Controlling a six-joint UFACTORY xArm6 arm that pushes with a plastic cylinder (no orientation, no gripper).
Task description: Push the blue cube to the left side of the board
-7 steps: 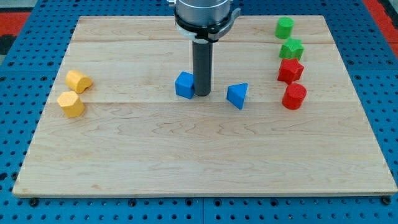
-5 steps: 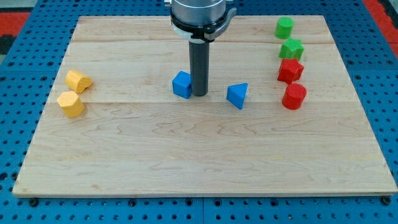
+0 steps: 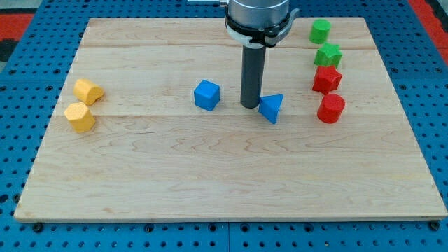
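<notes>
The blue cube (image 3: 207, 95) sits near the middle of the tabletop (image 3: 210, 182). Our tip (image 3: 250, 105) is to its right, apart from it, maybe touching the blue wedge (image 3: 270, 108). Our end effector is a plain rod with nothing to open. The cube looks light and hard; we should push its right face.

Blue blocks, two: one blue cube (image 3: 207, 94); one blue triangular block (image 3: 271, 108). Yellow blocks, two: upper yellow block (image 3: 88, 91); lower yellow block (image 3: 80, 117). Green blocks, two: upper green block (image 3: 320, 31); lower green block (image 3: 327, 55); red blocks, two: upper red block (image 3: 326, 79); lower red block (image 3: 331, 108); total eight.
</notes>
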